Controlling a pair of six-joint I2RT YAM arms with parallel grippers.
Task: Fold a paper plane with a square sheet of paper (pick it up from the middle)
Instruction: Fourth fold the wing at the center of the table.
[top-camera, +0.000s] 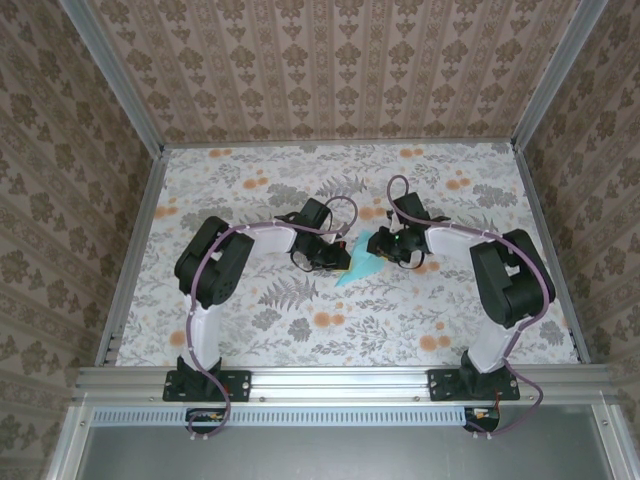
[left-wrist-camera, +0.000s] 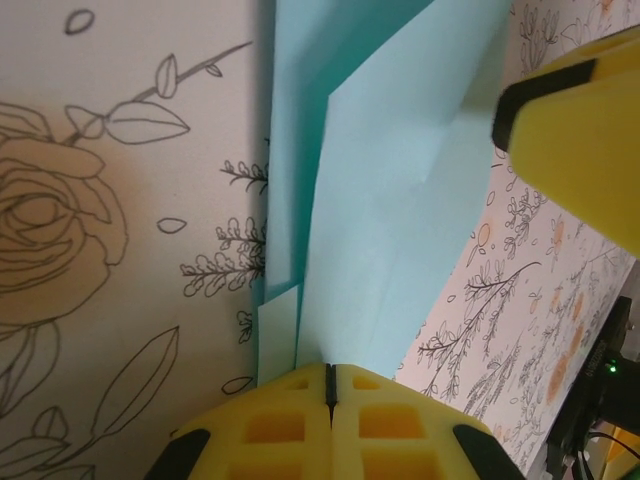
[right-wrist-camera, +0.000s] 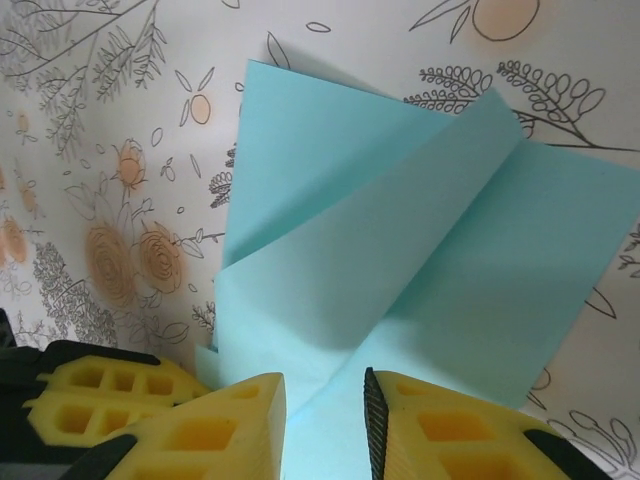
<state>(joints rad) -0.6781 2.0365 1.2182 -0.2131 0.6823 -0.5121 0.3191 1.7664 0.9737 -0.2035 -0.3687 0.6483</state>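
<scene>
Item, left: your left gripper (left-wrist-camera: 328, 370), low centre of the left wrist view. It has yellow pads with square moulded pockets, pressed together so only a dark seam shows. The near edge of the square sheet of paper (left-wrist-camera: 400, 220) runs into that seam, so take it as clamped there, probably as an anchor to stop the sheet sliding while a fold is made. Item, centre: the sheet itself, thin, matte, light teal, already partly folded. Flat panels overlap along straight creases, one flap standing up off the layer beneath, with a sharp corner at the upper left of the right wrist view. In the top view it lies mid-frame between the two grippers, on the surface (top-camera: 300, 330), which is a pale printed cloth of leaves and orange blossoms. Item, right: your right gripper (right-wrist-camera: 325, 410), bottom centre of its wrist view. It has the same yellow pads, one with a ribbed black face, and its jaws stand apart with the teal paper in the gap, not pinched.
</scene>
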